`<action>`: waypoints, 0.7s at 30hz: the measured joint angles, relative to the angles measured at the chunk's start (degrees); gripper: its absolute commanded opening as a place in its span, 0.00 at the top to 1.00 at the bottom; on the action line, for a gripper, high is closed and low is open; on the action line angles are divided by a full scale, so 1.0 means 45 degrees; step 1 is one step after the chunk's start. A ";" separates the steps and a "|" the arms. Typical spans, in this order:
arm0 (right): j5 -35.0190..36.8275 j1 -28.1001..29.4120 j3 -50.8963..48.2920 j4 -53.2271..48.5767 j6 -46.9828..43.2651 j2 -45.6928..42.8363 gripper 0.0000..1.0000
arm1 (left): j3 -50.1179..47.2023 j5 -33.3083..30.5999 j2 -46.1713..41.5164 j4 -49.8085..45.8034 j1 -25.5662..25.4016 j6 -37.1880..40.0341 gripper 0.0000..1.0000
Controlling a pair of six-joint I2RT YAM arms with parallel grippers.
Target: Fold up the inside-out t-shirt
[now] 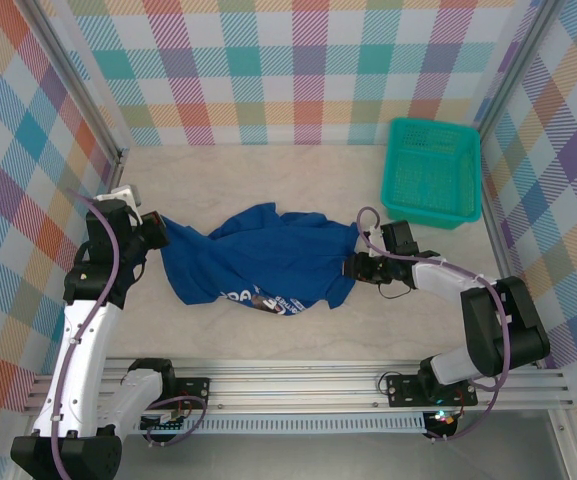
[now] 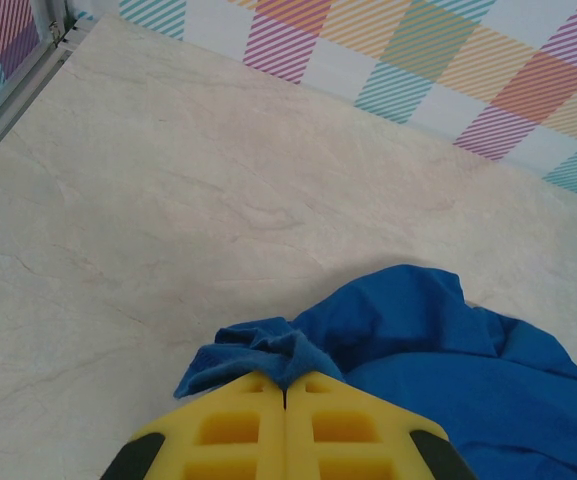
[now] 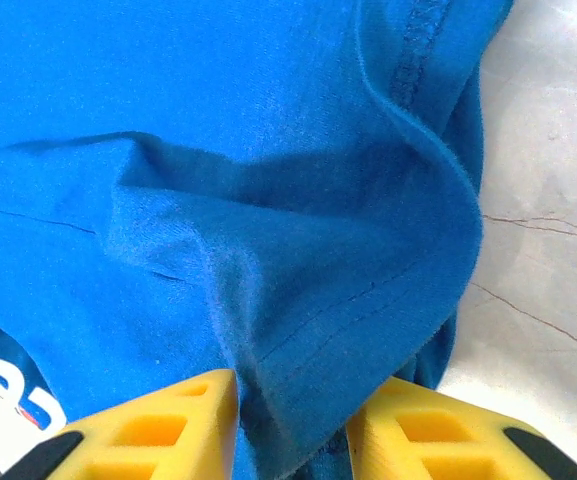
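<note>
Yellow fingers [image 2: 238,430] of the left tool [image 2: 286,385] sit lowest in the left wrist view, pressed flat together with no gap between them. A small wad of the inside-out t-shirt [image 1: 258,260] is pinched at their tips; how far the cloth reaches in between them is hidden. From above, this tool sits at the shirt's far-left end, over the pale worktop [image 1: 268,180]. The royal-blue shirt lies crumpled across the middle of the worktop, stretched between the two arms. Its folds bury the sleeves and neck, so neither can be picked out. A white print [image 1: 258,298] peeks from the near hem, partly rolled under and too small to read. In the right wrist view the frame's lower-left corner cuts it off. The right tool [image 3: 296,385] is at the shirt's right edge, not yet gripping it, its jaws partway apart with a thick stitched fold filling the space between them. Well to the right, against the back wall, stands a teal basket [image 1: 432,124], apart from the shirt.
</note>
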 measured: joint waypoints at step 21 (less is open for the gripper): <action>0.2399 0.1651 -0.0044 -0.0636 -0.0908 -0.0359 0.58 | 0.0000 0.0102 0.0000 0.0000 0.0000 -0.0005 1.00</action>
